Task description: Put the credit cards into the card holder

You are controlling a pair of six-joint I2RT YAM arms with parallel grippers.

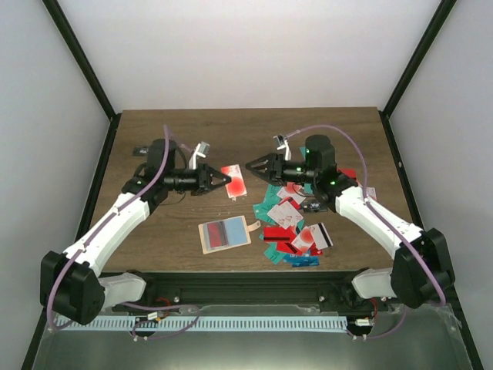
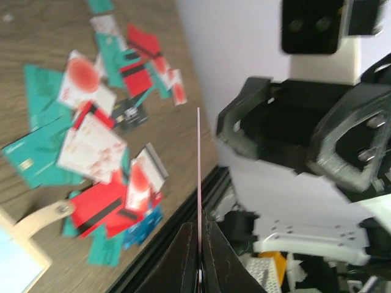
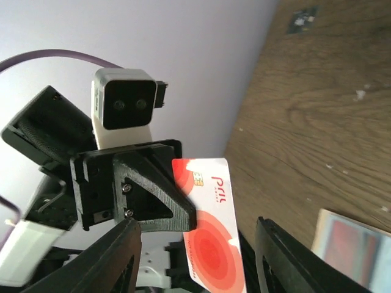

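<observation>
Over the middle of the table (image 1: 154, 146), my left gripper (image 1: 223, 179) is clamped on a single held card (image 1: 234, 182), lifted off the wood. My right gripper (image 1: 258, 164) faces it from just beside, jaws spread and gripping nothing.

Much is cut off. The left wrist camera catches the held card (image 2: 198, 165) edge-on, a bare thin line rising from the closed fingers (image 2: 214, 262), so its face cannot be read there. In the right wrist view my own fingers (image 3: 119, 256) run out of the bottom edge, and the lower end of the card is lost with them. The card holder (image 3: 354, 241) shows only as a corner there, and in the left wrist view only its snap tab (image 2: 43, 217) and a pale edge appear.

The right wrist camera best shows the card's face (image 3: 208, 232): white, with a red circle and a small chip.

Only the overhead view gives the whole card holder (image 1: 223, 235), lying open near the front edge, apart from both grippers, with red and blue patches inside that I cannot identify. The other credit cards (image 1: 296, 223) lie heaped just to its right.

A small dark object (image 3: 303, 18) on the wood is too blurred to name.
</observation>
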